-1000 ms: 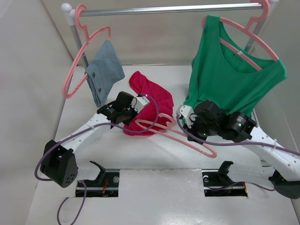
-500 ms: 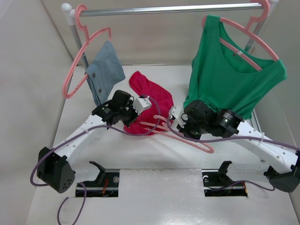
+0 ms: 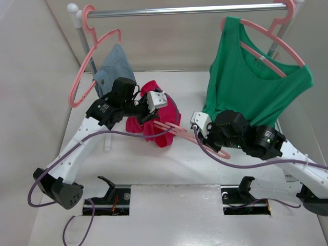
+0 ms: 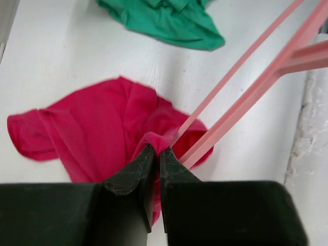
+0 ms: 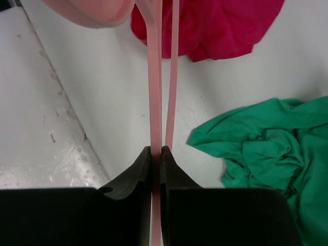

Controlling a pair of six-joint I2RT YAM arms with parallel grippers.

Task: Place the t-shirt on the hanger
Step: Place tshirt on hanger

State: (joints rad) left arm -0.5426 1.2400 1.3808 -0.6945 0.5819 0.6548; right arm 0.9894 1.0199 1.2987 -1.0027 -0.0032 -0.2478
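Note:
The crimson t-shirt (image 3: 154, 132) hangs bunched, partly lifted off the table, pinched at a fold by my left gripper (image 3: 145, 117), which is shut on it. In the left wrist view the fingertips (image 4: 157, 150) clamp a ridge of the t-shirt (image 4: 87, 133), and the pink hanger (image 4: 246, 97) slants past its right edge. My right gripper (image 3: 198, 134) is shut on a bar of the hanger (image 3: 180, 132), whose far end reaches into the t-shirt. The right wrist view shows the jaws (image 5: 156, 149) tight on the hanger bar (image 5: 155, 77), with the t-shirt (image 5: 205, 25) beyond.
A metal rail (image 3: 184, 9) runs across the back. A green top (image 3: 256, 77) hangs on a pink hanger at the right, its hem resting on the table (image 5: 266, 148). A blue-grey cloth (image 3: 115, 72) hangs on another pink hanger at the left. Walls close both sides.
My left gripper has risen and moved back and right, pulling the t-shirt up into a bunch. The hanger has lifted and shifted toward the t-shirt, still held by the right gripper.

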